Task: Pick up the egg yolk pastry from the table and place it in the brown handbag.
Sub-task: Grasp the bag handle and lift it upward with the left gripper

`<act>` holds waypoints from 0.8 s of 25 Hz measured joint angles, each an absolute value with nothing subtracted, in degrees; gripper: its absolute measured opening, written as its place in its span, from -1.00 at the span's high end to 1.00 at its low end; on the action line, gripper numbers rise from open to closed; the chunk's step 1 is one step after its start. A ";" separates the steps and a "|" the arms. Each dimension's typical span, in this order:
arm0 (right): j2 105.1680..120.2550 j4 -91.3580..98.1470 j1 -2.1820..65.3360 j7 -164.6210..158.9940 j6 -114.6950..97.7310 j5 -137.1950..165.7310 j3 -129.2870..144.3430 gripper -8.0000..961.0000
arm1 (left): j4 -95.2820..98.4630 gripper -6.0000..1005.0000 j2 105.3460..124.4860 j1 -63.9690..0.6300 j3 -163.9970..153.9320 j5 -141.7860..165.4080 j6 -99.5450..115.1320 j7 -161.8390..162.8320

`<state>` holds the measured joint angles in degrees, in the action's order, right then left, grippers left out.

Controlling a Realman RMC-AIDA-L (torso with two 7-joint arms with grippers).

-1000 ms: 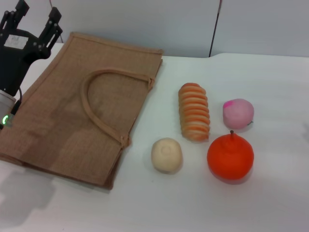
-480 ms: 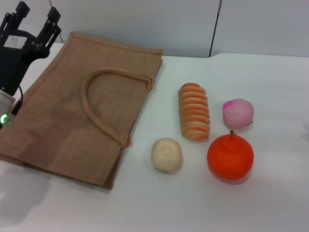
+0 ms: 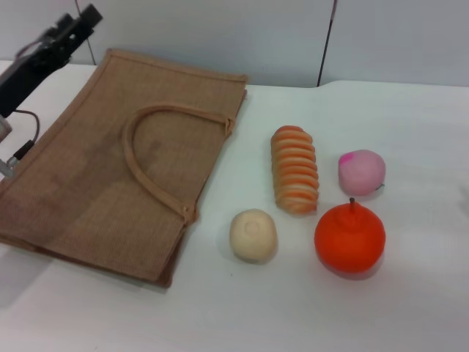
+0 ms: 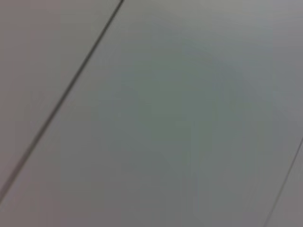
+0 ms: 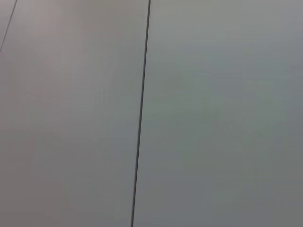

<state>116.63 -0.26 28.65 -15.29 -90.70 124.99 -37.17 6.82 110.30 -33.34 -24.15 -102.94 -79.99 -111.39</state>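
The egg yolk pastry (image 3: 253,235) lies on the white table (image 3: 410,308), a little below the middle of the head view, free on all sides. The striped bread roll (image 3: 294,169) is near it at about one o'clock, the orange (image 3: 349,238) just beside it at three o'clock, and the pink peach-like ball (image 3: 361,171) farther off at two o'clock. The brown handbag (image 3: 95,183) lies flat at nine to ten o'clock from the pastry, its near corner close by but apart from it, one looped handle (image 3: 146,158) on top.

The pastry looks light, soft and matte, so it should not slip, but it would likely dent under a hard squeeze. Its rounded flanks offer the best hold: a gentle pinch across the widest part from above, along the line that keeps clear of the orange.

The left claw (image 3: 69,33) hangs at the far left corner of the view, above the bag's far edge, at roughly ten o'clock from the pastry and well apart from it. It holds nothing; how wide its fingers stand I cannot tell, since it shows edge-on. The right claw is out of view, and both wrist cameras see only blank wall panels.

The bag's mouth appears closed flat, which may make dropping the pastry in awkward.
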 joint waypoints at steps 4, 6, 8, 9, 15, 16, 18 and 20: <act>116.63 -0.19 28.64 -15.29 -90.70 125.09 -37.18 -0.83 | 13.83 -0.54 110.01 -34.42 -24.25 -92.84 -75.29 -94.81; 116.63 -0.17 28.63 -15.29 -90.70 125.05 -37.18 -0.83 | 18.25 -0.54 109.98 -34.86 -24.25 -86.60 -74.33 -86.63; 116.63 -0.21 28.58 -15.29 -90.70 125.01 -37.18 -0.83 | 22.83 -0.54 110.03 -35.36 -24.26 -80.60 -73.58 -78.46; 116.63 -0.22 28.56 -15.29 -90.70 125.00 -37.18 -0.83 | 24.62 -0.54 110.12 -35.61 -24.33 -77.99 -73.04 -75.31; 116.63 -0.20 28.48 -15.29 -90.70 124.98 -37.20 -0.83 | 35.12 -0.54 110.41 -37.89 -24.94 -58.78 -70.65 -56.52; 116.63 -0.18 28.48 -15.29 -90.70 124.98 -37.23 -0.83 | 36.46 -0.54 110.42 -38.34 -24.94 -55.90 -70.65 -54.22; 116.63 -0.12 28.48 -15.29 -90.70 124.98 -37.30 -0.83 | 38.76 -0.54 110.43 -39.43 -25.21 -50.54 -70.79 -50.10; 116.63 -0.08 28.48 -15.29 -90.70 124.97 -37.34 -0.83 | 40.30 -0.54 110.26 -40.64 -26.36 -45.44 -70.86 -46.10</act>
<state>116.63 -0.08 28.48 -15.30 -90.70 124.97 -37.34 40.30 110.26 -40.64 -26.36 -45.44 -70.86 -46.10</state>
